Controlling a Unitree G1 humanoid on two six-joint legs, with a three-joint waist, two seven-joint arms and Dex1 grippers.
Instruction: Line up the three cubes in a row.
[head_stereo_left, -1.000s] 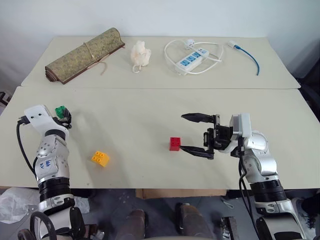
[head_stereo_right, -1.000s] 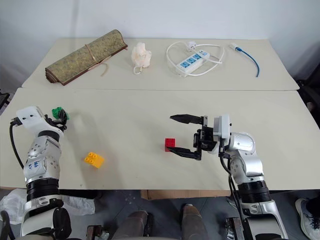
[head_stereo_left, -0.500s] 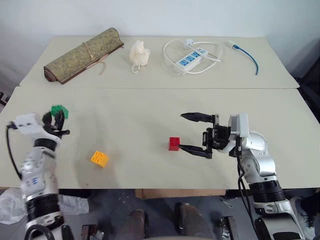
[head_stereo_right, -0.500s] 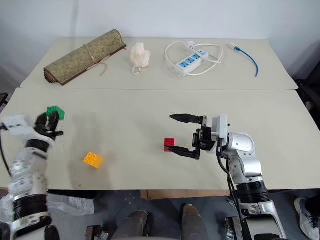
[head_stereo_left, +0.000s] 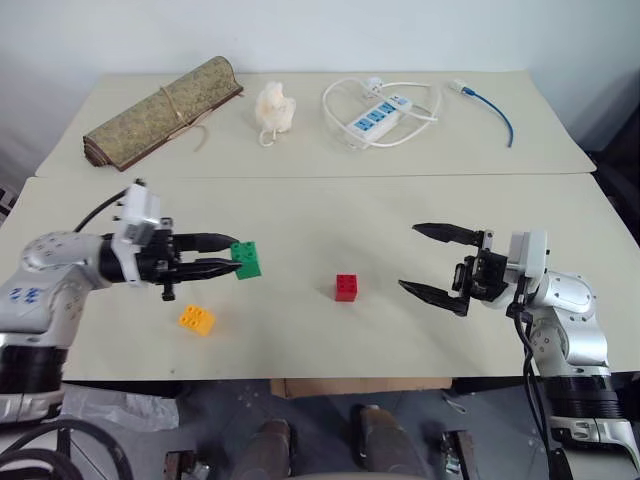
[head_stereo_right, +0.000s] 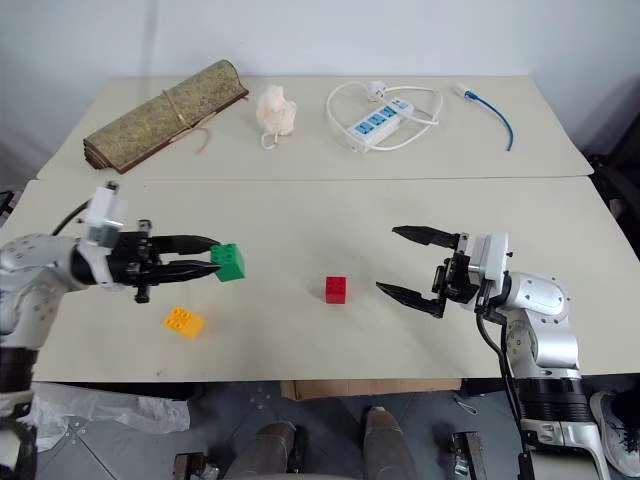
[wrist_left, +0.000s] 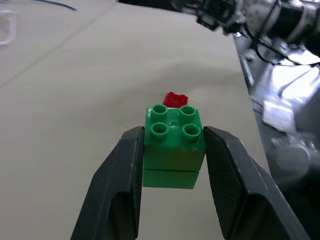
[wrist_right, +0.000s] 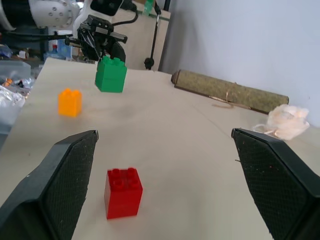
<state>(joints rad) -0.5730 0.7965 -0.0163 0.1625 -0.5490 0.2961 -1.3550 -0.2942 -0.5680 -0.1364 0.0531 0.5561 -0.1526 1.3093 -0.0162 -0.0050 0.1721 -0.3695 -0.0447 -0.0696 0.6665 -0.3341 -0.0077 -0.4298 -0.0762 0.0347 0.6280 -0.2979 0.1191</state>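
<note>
Carrying the green cube (head_stereo_left: 246, 259) above the surface (head_stereo_left: 300, 330), the left claw (head_stereo_left: 232, 262) is seen left of centre in the left eye view, its two black fingers (wrist_left: 122, 195) pinching the cube by opposite sides, studs up, clear of the surface. The red cube (head_stereo_left: 346, 287) sits at the middle of the frame, well apart from the green one; the yellow-orange cube (head_stereo_left: 197, 319) lies at lower left, below the held cube. The right claw (head_stereo_left: 441, 263) is held to the right of the red cube with its jaws spread wide and nothing between them.

Placement of the green cube appears to be the step in hand. It would be done well if the cube were lowered flat, studs kept upward, just beside the red cube and squared to its faces, so that a straight line is begun. The fingers should be released only once the base is fully seated, and drawn back without the neighbour being nudged. Room for the yellow-orange cube should be left along the same line.
</note>
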